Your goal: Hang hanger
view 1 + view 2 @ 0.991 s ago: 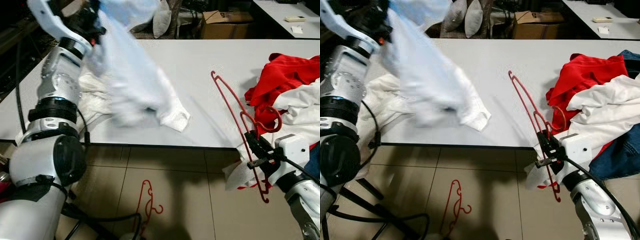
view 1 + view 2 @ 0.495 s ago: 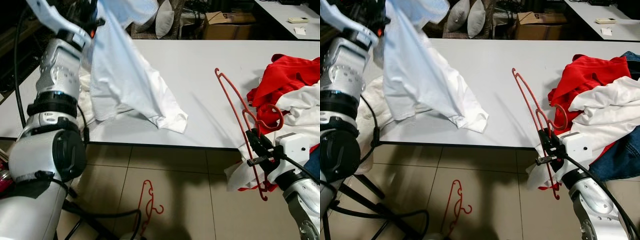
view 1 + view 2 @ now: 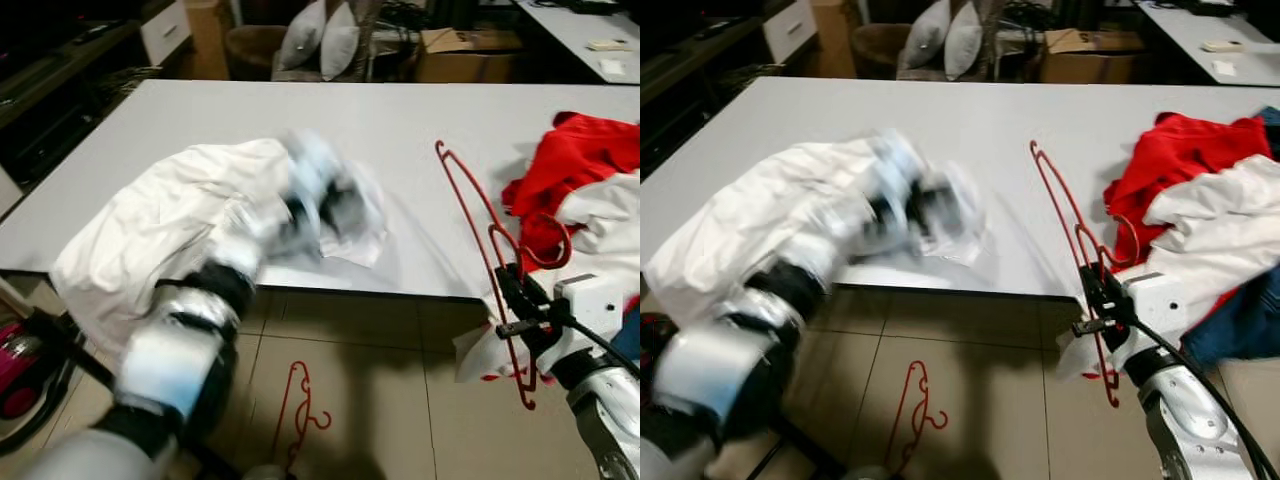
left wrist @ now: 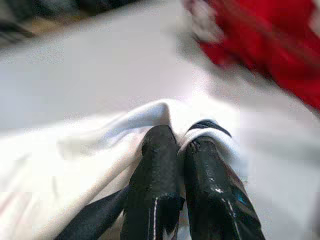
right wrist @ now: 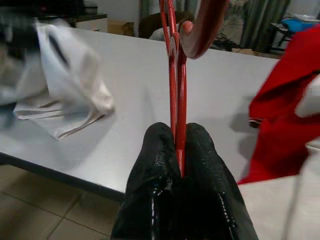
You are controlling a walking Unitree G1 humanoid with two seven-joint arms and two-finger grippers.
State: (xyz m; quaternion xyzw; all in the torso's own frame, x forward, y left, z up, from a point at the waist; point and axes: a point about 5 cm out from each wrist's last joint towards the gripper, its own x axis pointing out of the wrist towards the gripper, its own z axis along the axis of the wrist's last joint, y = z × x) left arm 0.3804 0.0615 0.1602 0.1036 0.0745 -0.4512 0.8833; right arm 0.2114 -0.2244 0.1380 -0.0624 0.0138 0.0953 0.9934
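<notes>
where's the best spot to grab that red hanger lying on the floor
Judging by its pose, take the red hanger on the floor by the long straight bar, near its middle, coming straight down from above. It lies flat on the tiles, so only a top-down pinch across the thin bar gets fingers around it. The curled hook end looks harder to pinch. Both pincers are occupied now: the right pincer holds another hanger.

Probably a home: cushions (image 3: 322, 35), laundry-strewn table (image 3: 420, 120).
</notes>
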